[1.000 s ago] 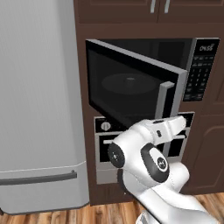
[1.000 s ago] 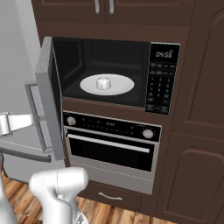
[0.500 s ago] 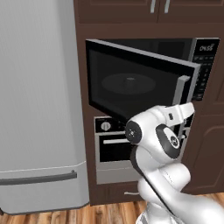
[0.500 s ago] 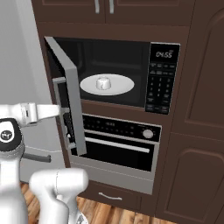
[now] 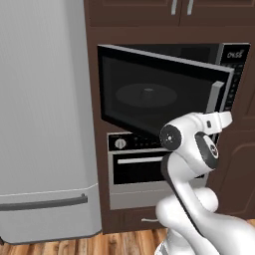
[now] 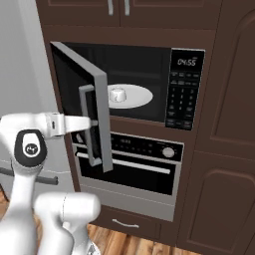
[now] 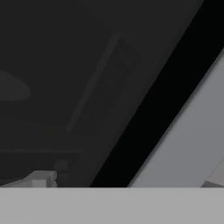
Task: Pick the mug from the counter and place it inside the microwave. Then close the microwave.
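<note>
The small white mug [image 6: 118, 94] stands on the white turntable [image 6: 142, 97] inside the black microwave [image 6: 187, 89]. The microwave's dark glass door [image 6: 102, 112] [image 5: 149, 94] hangs about half open. My gripper [image 6: 88, 121] [image 5: 226, 118] is against the door's outer face, right at the grey vertical handle [image 6: 85, 127] [image 5: 214, 97]. The handle hides the fingertips, so their spacing is unclear. In the hand view the dark door glass [image 7: 87, 87] is very close, with the grey door edge [image 7: 188, 144] at the right. The counter is out of view.
Under the microwave sits an oven [image 6: 129, 169] [image 5: 134, 167] with a horizontal handle and a knob. A tall grey fridge [image 5: 45, 124] stands to the left. Dark brown cabinets [image 6: 229, 124] surround the appliances, and a wood floor [image 5: 119, 244] runs below.
The arm has stretched forward and the microwave door has swung from wide open to about half shut, with my hand against it. The mug has stayed on the turntable.
</note>
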You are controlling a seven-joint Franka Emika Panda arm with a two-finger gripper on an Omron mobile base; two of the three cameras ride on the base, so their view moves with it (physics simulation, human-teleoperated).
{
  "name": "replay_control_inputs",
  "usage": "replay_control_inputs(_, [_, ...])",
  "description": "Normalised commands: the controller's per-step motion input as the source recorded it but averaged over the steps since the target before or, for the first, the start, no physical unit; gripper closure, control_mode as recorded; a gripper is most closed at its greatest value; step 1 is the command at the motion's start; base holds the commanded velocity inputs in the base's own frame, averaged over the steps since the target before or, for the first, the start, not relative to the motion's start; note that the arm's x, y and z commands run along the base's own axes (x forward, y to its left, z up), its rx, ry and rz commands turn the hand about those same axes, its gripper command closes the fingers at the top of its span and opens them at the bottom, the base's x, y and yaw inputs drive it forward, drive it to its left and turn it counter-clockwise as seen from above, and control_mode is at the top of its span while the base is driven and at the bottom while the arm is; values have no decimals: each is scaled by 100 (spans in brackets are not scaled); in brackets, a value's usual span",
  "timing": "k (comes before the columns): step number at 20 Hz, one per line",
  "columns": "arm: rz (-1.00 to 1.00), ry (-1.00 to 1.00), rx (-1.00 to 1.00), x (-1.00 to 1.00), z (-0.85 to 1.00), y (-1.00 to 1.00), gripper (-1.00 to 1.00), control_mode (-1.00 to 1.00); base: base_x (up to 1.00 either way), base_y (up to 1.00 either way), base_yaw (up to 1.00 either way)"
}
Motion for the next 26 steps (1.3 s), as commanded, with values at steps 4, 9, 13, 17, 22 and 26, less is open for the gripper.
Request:
replay_control_inputs(4, [3, -4, 7, 37, 0, -40, -100, -100, 0, 0, 0])
replay_control_inputs(9, [3, -6, 6, 44, 0, -39, -100, -100, 0, 0, 0])
replay_control_inputs(13, [1, -4, 7, 51, 0, -35, -100, -100, 0, 0, 0])
replay_control_inputs(17, [0, 0, 7, 59, 0, -25, -100, -100, 0, 0, 0])
replay_control_inputs(22, [0, 0, 10, 62, 1, -14, -100, -100, 0, 0, 0])
replay_control_inputs(26, [0, 0, 9, 56, 1, -7, -100, -100, 0, 0, 0])
